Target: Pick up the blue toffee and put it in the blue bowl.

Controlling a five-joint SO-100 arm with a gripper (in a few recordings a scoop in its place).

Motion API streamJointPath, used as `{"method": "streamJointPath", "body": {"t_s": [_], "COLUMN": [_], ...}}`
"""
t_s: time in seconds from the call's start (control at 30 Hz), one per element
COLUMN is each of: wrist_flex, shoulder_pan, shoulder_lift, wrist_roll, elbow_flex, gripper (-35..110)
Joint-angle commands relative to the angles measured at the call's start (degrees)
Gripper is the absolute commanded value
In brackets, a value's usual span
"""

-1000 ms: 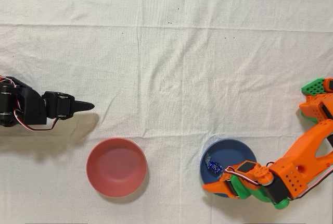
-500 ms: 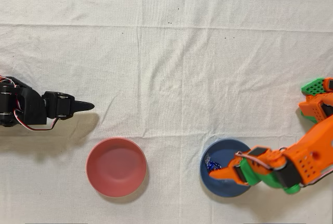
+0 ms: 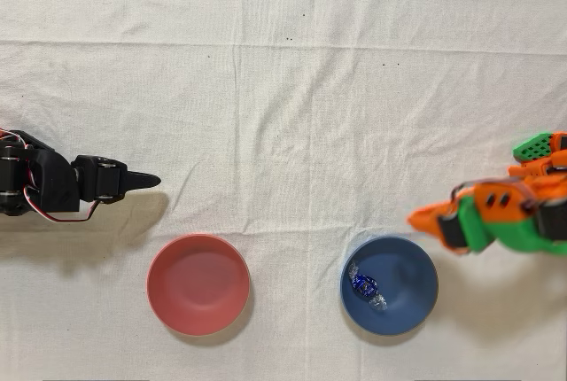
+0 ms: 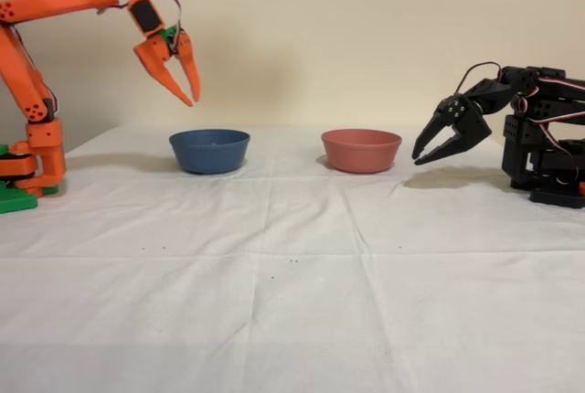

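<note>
Now: blue toffee (image 3: 366,285) lying inside blue bowl (image 3: 412,261), left of centre in the overhead view. Claw (image 4: 180,80) nearly shut, empty, raised just off the bowl. Best retreating high, avoiding the rim.

Table (image 3: 283,89) under creased white cloth; blue bowl (image 3: 409,299) right, pink-red bowl (image 3: 198,284) left, overhead view.

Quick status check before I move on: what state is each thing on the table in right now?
Blue toffee: lying inside the blue bowl, left of centre in the overhead view.
Blue bowl: upright on the cloth, holding the toffee.
Pink bowl: upright, nothing in it.
Orange gripper: fingers nearly shut, holding nothing, raised just off the blue bowl in the overhead view.
Black arm: idle.
</note>
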Motion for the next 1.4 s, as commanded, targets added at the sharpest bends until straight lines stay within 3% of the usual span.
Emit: {"method": "streamJointPath", "body": {"t_s": [0.0,0.37,0.7,0.87,1.37], "wrist_flex": [-5.71,-22.85,-22.32,-22.15,-21.62], "shoulder_pan": [5.1,12.57,14.15,14.94,13.97], "shoulder_lift": [12.74,38.41,59.5,68.99,69.52], "wrist_roll": [-2.99,-5.19,-5.45,6.5,11.43], "elbow_flex": [6.15,33.57,53.88,62.31,69.17], "gripper": [0,0,0,0,0]}}
